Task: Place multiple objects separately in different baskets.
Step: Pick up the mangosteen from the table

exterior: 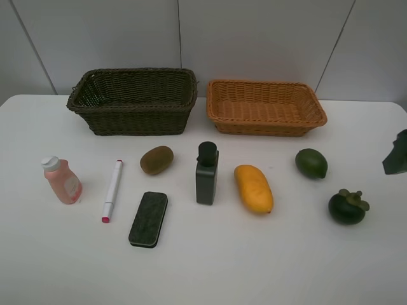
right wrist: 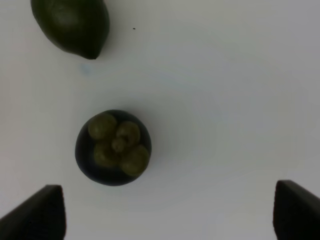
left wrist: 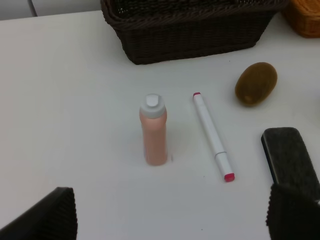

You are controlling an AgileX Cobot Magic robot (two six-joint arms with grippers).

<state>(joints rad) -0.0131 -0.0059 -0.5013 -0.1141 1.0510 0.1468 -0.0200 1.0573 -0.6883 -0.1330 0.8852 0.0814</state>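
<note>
On the white table lie a pink bottle (exterior: pixel 62 181), white marker (exterior: pixel 112 190), kiwi (exterior: pixel 156 159), black eraser (exterior: pixel 148 219), dark grey bottle (exterior: pixel 206 173), mango (exterior: pixel 253 188), lime (exterior: pixel 311 163) and mangosteen (exterior: pixel 348 206). Behind them stand the dark basket (exterior: pixel 133 101) and the orange basket (exterior: pixel 264 108), both empty. My left gripper (left wrist: pixel 170 220) hangs open over the table just short of the pink bottle (left wrist: pixel 153 131) and marker (left wrist: pixel 213 136). The right gripper (right wrist: pixel 167 217) is open above the mangosteen (right wrist: pixel 113 147), with the lime (right wrist: pixel 72 25) beyond it.
A dark part of the right arm (exterior: pixel 397 154) shows at the table's right edge. In the left wrist view the eraser (left wrist: pixel 292 160) lies close to one fingertip, with the kiwi (left wrist: pixel 256 83) and dark basket (left wrist: pixel 190 30) farther off. A grey wall stands behind the baskets.
</note>
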